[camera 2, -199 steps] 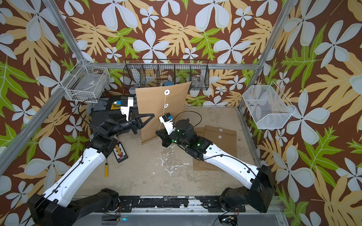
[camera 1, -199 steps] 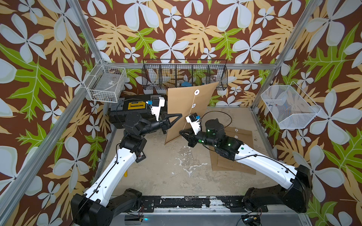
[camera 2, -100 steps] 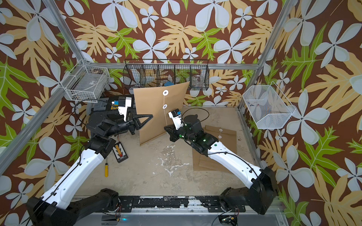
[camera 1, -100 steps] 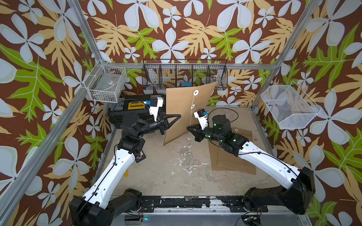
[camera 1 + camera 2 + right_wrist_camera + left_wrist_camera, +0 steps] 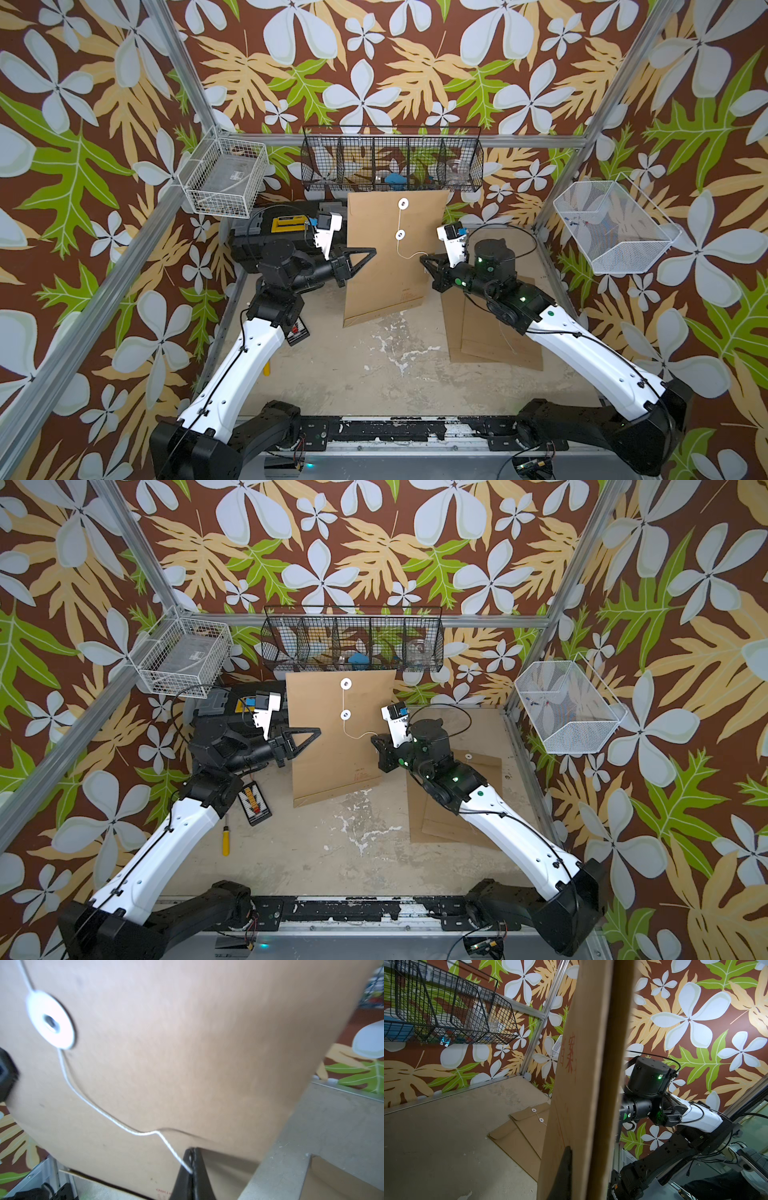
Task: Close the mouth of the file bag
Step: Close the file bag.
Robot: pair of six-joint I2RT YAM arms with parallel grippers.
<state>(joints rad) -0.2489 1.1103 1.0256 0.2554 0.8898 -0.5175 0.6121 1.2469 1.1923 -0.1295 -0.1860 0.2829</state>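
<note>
As the right wrist view shows clearest, right gripper [image 5: 192, 1160] pinches string [image 5: 99, 1110]; left gripper [image 5: 370, 252] clamps file bag [image 5: 386, 286].

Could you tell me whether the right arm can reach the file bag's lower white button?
Probably yes: the lower button faces the right gripper, which pinches the string, with nothing between; the left gripper holds the file bag upright.

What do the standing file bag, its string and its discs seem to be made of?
File bag: matte brown kraft paper, likely; stiff sheet with creased edges. String: thin white thread, perhaps cotton; it curves limply. Discs: white card or fibre, it seems, with a metal-looking eyelet.
</note>
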